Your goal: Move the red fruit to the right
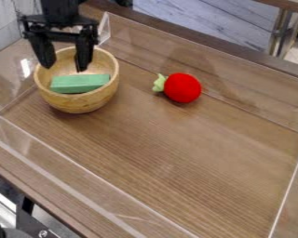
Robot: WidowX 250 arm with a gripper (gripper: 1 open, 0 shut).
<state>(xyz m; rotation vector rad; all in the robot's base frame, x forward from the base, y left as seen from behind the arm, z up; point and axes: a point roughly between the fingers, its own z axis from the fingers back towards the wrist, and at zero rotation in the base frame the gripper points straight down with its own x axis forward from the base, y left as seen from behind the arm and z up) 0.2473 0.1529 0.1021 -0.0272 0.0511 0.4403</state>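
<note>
Nearest the camera, a clear raised lip runs along the near edge of the wooden table, slanting from the left side down toward the lower middle, with dark hardware showing below it at the lower left corner. Beyond this lip lies a broad bare stretch of wood grain, filling the near and right parts of the surface as far as the right edge, where another clear wall rises.

Farther in, slightly right of centre, the red fruit rests on the wood with its pale green leafy piece pointing left. It touches nothing; bare table surrounds it, widest to its right and near side.

To its left, well apart, the wooden bowl sits near the left edge, holding a green block that lies flat inside.

Over the far rim of the bowl hangs the gripper, pointing down, its two dark fingers spread wide with nothing between them; their tips reach down just above the far end of the block.

Beyond the far edge, grey planks show.
</note>
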